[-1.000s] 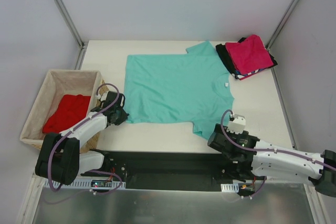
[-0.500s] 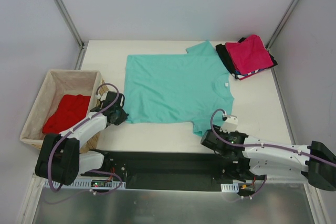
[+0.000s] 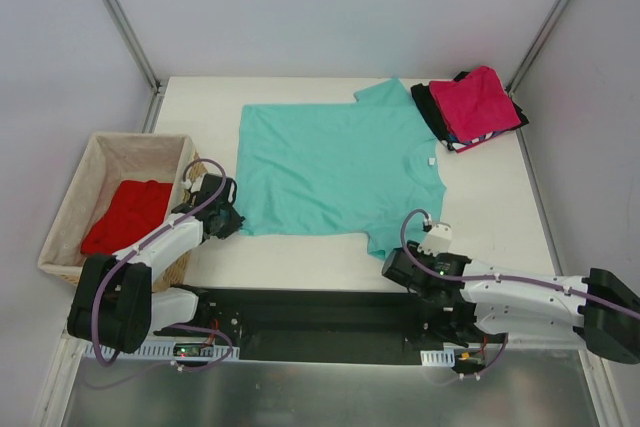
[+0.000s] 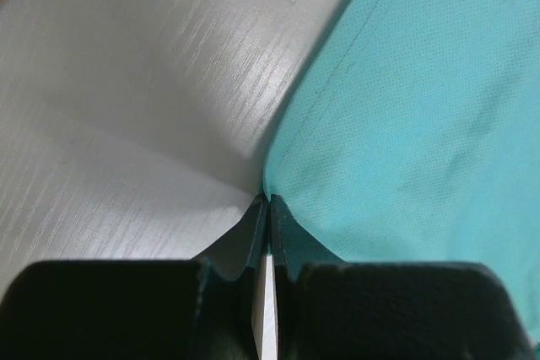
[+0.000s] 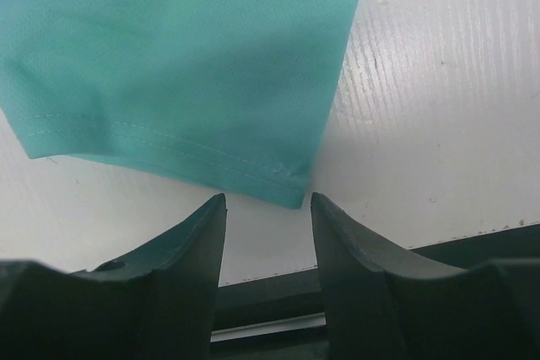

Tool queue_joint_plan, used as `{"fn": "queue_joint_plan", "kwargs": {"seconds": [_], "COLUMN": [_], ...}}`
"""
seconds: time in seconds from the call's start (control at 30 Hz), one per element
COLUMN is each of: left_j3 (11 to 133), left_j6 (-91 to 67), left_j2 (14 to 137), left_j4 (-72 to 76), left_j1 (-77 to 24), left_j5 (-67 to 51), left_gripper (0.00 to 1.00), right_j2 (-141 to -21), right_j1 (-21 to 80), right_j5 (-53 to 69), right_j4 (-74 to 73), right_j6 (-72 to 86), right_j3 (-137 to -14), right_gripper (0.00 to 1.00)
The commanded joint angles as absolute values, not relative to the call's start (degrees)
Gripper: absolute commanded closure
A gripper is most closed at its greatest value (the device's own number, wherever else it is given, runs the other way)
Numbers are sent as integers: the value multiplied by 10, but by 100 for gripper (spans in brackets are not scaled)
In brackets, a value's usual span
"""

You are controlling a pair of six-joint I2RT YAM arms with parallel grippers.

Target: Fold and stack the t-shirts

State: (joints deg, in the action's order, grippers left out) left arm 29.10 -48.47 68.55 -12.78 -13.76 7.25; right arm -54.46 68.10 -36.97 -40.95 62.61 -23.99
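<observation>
A teal-green short-sleeved cloth t-shirt (image 3: pixel 335 172) lies spread flat in the middle of the white wood-grain counter (image 3: pixel 490 207). Its hem points toward the left side and its collar toward the right. One sleeve reaches the far edge and the other reaches the near edge.

The left gripper (image 3: pixel 234 220) sits low at the near left corner of the shirt's hem. In the left wrist view its black fingers (image 4: pixel 287 233) are pressed together with no visible gap. They pinch the very corner of the teal cloth (image 4: pixel 405 124), whose stitched edge runs away from the tips across the counter (image 4: pixel 126 82).

The right gripper (image 3: pixel 392 261) rests at the near edge of the counter by the near sleeve. In the right wrist view its dark fingers (image 5: pixel 194 242) stand moderately apart, with teal cloth between them. The corner of the sleeve hem (image 5: pixel 291 191) lies between the tips, not yet pinched.

At the far right corner sits a pile of folded shirts. A magenta-pink t-shirt (image 3: pixel 480 102) is on top, a black t-shirt (image 3: pixel 428 105) shows beneath it, and a sliver of striped t-shirt (image 3: pixel 468 143) shows at the near edge.

To the left, beside the counter, stands a tan woven wicker basket with pale cloth lining (image 3: pixel 80 172). It holds a crumpled bright red t-shirt (image 3: pixel 128 212).
</observation>
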Motion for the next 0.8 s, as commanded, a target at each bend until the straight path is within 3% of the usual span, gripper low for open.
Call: {"fn": "queue_joint_plan", "kwargs": {"seconds": [0.0, 0.77], "left_j3": [291, 288], "left_j6": [-476, -476], "left_j2": [675, 683], "left_j4": [-141, -145], "left_j1": [-128, -122], "left_j5": [69, 75], "left_gripper": [100, 100], "right_j2": [-539, -503], "right_j1": [675, 671], "right_j5": [-372, -420], "right_j4": [-396, -477], "right_j6": [642, 695], "right_j3": [-231, -252], "right_gripper": [52, 59]}}
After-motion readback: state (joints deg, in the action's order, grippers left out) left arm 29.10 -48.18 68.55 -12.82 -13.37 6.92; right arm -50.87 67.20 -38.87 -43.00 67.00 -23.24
